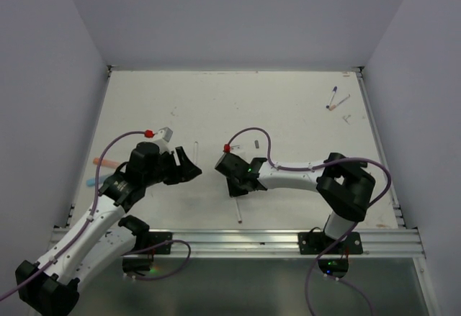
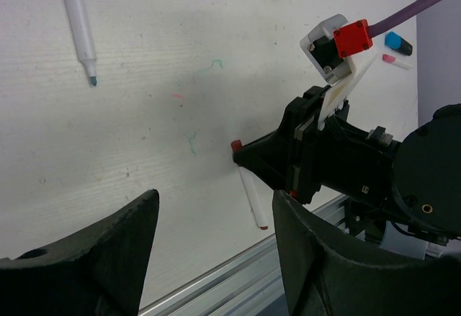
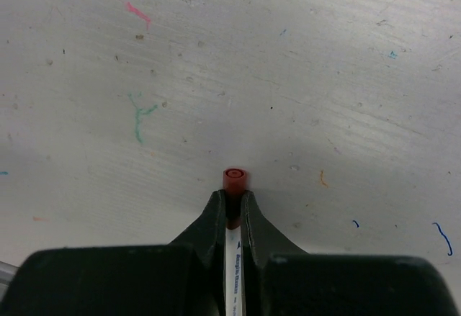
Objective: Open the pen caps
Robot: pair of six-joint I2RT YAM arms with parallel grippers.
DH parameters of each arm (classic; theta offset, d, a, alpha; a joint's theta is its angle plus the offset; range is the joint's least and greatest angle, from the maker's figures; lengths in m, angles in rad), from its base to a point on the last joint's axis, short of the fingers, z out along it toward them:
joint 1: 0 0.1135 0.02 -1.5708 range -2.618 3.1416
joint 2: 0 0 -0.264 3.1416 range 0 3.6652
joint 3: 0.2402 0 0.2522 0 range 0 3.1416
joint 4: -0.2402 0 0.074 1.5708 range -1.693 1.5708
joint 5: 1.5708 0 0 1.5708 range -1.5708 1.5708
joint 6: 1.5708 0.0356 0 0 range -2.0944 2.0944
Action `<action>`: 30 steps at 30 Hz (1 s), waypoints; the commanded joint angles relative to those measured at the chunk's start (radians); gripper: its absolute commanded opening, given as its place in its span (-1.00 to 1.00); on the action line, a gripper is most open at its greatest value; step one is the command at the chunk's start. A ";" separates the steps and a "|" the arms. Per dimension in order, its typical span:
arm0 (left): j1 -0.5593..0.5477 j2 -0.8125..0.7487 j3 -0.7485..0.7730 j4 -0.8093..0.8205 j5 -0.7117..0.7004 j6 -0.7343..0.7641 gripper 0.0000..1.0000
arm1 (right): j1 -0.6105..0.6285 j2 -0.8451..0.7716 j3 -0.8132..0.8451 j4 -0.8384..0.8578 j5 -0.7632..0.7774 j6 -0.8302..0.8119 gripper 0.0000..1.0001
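Well left of the dark red cap [image 3: 234, 178], an orange marker [image 1: 104, 162] and a pale blue marker [image 1: 94, 183] lie half hidden behind the left arm [image 1: 94, 222]. The left gripper [image 1: 189, 169] hangs just left of the cap, jaws wide and empty. The cap, one small round plastic tube, pokes out of the right gripper [image 3: 233, 198], whose jaws pinch it just ahead of the thin white barrel [image 3: 233, 258] (the barrel's far end is cut off). Far right of the cap, on the scribbled desk [image 1: 288, 107], some pens [image 1: 336, 100] are too small to count.
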 commanded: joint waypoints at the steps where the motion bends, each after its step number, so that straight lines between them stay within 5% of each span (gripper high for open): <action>1: -0.006 -0.023 -0.001 -0.025 0.047 0.027 0.33 | -0.001 0.019 -0.015 0.038 0.007 0.025 -1.00; 6: -0.004 -0.092 -0.036 0.024 0.174 0.050 0.19 | -0.055 -0.154 -0.052 0.085 -0.021 0.011 -1.00; 10: -0.004 -0.163 -0.149 0.286 0.406 -0.002 0.04 | -0.150 -0.349 -0.145 0.296 -0.151 0.007 -1.00; 14: -0.021 -0.210 -0.313 0.578 0.535 -0.154 0.14 | -0.242 -0.472 -0.181 0.391 -0.239 0.011 -1.00; 22: -0.183 -0.079 -0.354 0.846 0.440 -0.228 0.43 | -0.270 -0.497 -0.175 0.526 -0.358 0.088 -1.00; 30: -0.227 0.024 -0.279 0.836 0.319 -0.185 0.43 | -0.270 -0.488 -0.199 0.579 -0.411 0.128 -1.00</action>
